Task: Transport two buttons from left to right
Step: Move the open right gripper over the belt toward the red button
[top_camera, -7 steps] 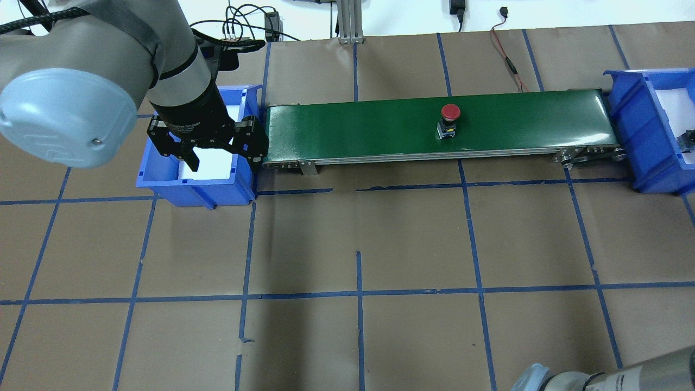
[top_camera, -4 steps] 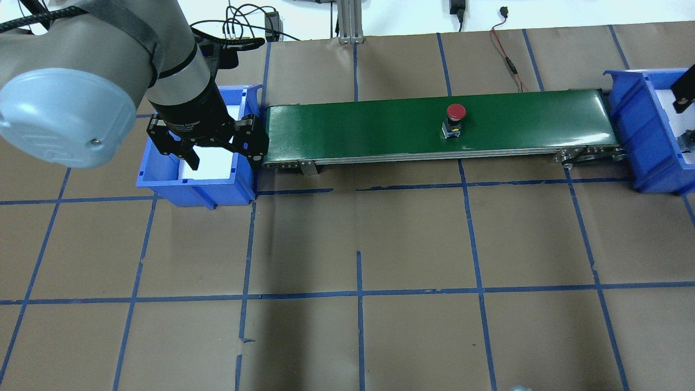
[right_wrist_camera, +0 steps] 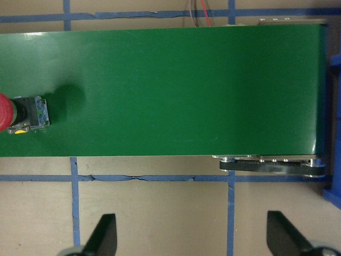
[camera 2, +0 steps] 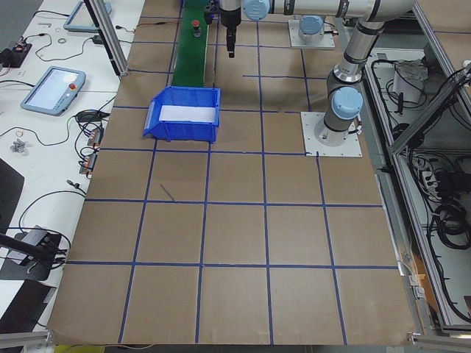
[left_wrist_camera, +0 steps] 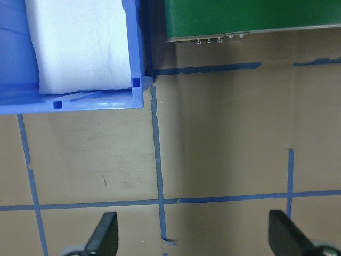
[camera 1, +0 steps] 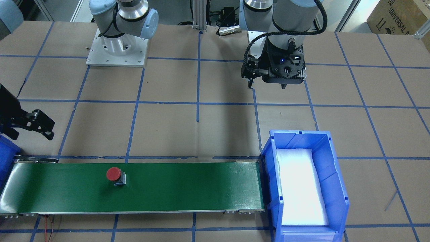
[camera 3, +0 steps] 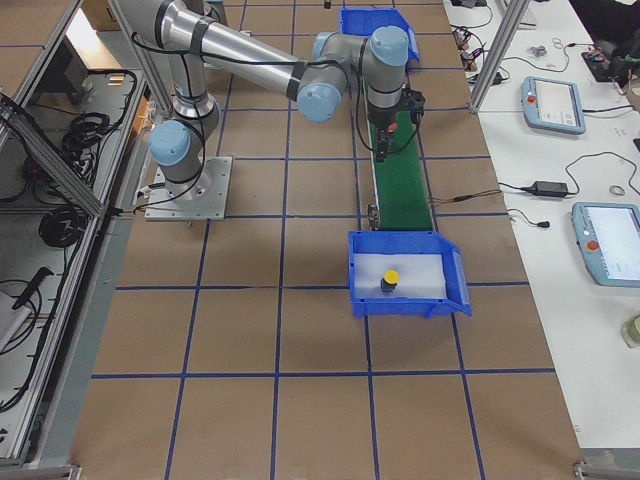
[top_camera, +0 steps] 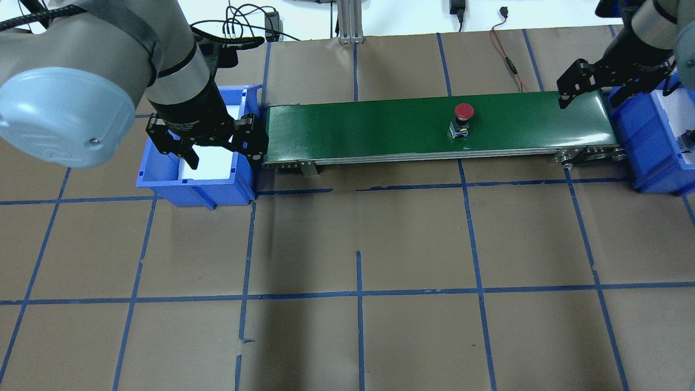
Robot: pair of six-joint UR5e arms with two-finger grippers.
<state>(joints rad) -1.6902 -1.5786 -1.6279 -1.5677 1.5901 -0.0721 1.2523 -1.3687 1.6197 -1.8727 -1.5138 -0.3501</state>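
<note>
Brown-paper table [top_camera: 412,233]. Yellow button [camera 3: 391,278] already in right bin [camera 3: 410,306]; red button [top_camera: 463,112] midway on green belt [top_camera: 369,127], yet to collect. Left gripper [top_camera: 221,156] and right gripper [top_camera: 592,95] spread apart, empty.

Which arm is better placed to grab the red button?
Right. The right gripper, open, hovers by the right end of the belt, near the red button; the left gripper is at the far end.

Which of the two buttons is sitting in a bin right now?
The yellow-capped button: it sits inside the blue bin at the belt's end on the robot's right. The red button stands out on the green belt instead.
</note>
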